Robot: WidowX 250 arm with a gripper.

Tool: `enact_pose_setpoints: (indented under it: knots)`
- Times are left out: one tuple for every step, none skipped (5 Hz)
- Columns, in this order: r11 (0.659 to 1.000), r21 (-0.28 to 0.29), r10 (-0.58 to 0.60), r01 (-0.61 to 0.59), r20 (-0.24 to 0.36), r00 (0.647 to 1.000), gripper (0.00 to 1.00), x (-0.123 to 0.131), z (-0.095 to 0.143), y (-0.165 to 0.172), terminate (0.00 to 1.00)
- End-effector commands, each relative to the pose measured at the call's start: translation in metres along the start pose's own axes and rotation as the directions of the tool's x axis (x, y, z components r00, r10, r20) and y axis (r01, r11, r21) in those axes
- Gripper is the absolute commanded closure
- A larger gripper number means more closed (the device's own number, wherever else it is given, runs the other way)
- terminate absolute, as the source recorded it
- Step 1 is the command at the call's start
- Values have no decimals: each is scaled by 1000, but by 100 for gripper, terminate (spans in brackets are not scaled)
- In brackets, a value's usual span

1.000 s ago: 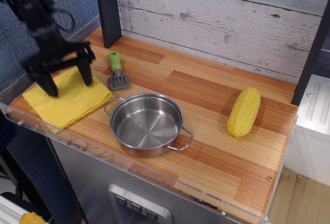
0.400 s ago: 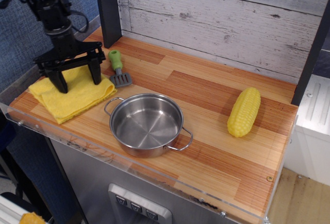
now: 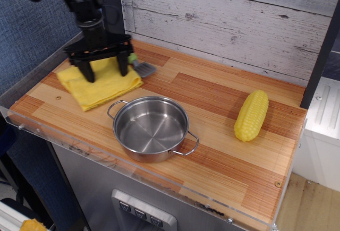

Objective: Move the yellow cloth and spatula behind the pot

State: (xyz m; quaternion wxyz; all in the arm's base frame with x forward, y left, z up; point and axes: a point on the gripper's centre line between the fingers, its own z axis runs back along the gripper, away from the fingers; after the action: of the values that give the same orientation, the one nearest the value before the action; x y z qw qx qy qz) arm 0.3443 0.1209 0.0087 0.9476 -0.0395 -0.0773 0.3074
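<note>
The yellow cloth (image 3: 100,90) lies a little rumpled on the wooden counter at the back left, to the left of and behind the steel pot (image 3: 151,128). My gripper (image 3: 106,75) is open, with both fingers spread wide and pressed down on the cloth's far half. The spatula (image 3: 144,69) lies just right of the gripper at the cloth's far right corner. Its grey blade shows and its green handle is mostly hidden behind my right finger. The pot stands empty near the front edge.
A yellow corn cob (image 3: 252,115) lies at the right. A dark post (image 3: 111,8) stands at the back left before the plank wall (image 3: 228,24). A clear plastic lip (image 3: 79,148) runs along the front edge.
My gripper has slid the cloth back and to the right, from the front left corner toward the wall. The spatula has been pushed right along with it.
</note>
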Motion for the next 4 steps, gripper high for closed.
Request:
enact_pose_setpoints:
  knots:
    - [986,-49,-162,159,-58,985,0,-45,-17,-67,0]
    - [972,-68,-231,227,-73,970,0,-59,-21,-92,0]
    - [953,-82,-298,291,-78,951,0,-71,-22,-114,0]
    - [934,-85,-353,346,-84,932,0,-83,-24,-126,0]
